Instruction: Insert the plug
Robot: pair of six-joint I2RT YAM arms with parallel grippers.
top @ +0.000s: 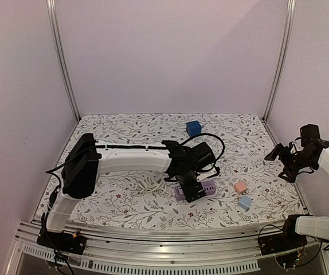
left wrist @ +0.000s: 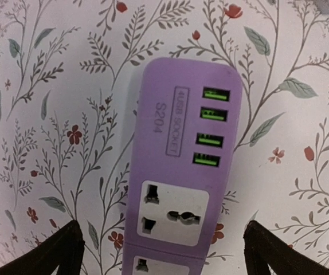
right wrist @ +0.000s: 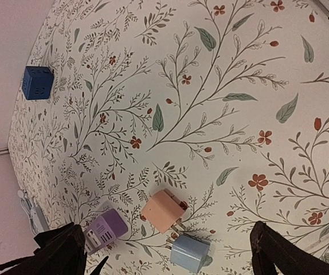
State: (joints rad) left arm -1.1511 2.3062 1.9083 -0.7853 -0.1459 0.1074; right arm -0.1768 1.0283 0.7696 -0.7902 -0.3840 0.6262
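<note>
Flanking the purple power strip (left wrist: 176, 166), the left gripper (left wrist: 162, 247) gapes wide.

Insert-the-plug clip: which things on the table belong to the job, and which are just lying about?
Belong to the job:
- purple power strip
- peach plug and light-blue plug; either could be the one to insert

Lying about:
- blue cube adapter, toward the back
- coiled white cable beside the strip, possibly its own cord
</note>
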